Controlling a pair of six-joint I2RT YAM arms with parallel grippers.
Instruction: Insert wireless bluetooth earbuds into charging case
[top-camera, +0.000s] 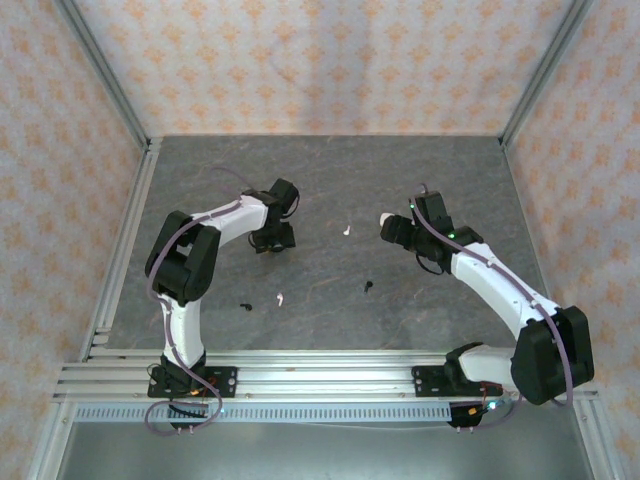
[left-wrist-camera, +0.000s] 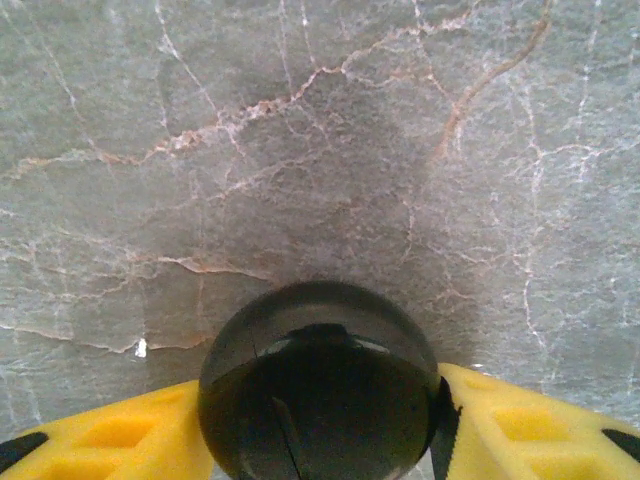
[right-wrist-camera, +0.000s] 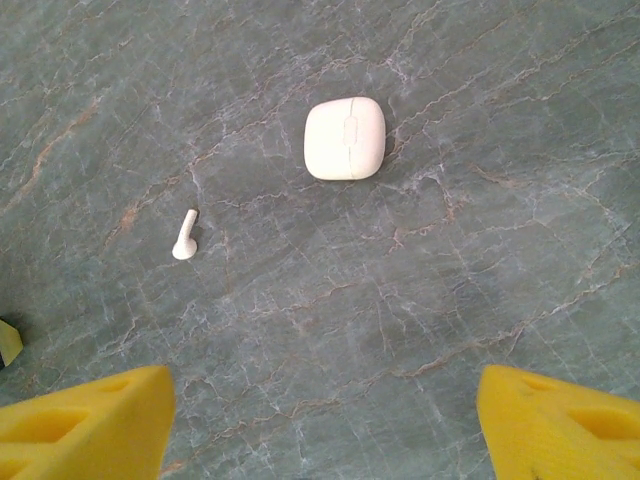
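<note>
left gripper (left-wrist-camera: 318, 385) clasping a rounded black case (left-wrist-camera: 320, 335), right gripper (right-wrist-camera: 320, 378) wide open, empty, white case (right-wrist-camera: 345, 138) and white earbud (right-wrist-camera: 185, 236) lying apart ahead on marbled table (right-wrist-camera: 470, 290)

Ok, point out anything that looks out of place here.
Scattered loose on the marbled table: one white earbud near the white charging case, another white earbud beside a black earbud at near left, and a second black earbud mid-table. Nothing looks damaged or spilled.

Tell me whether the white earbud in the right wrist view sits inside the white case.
No, the white earbud lies on the table, apart from the white case.
</note>
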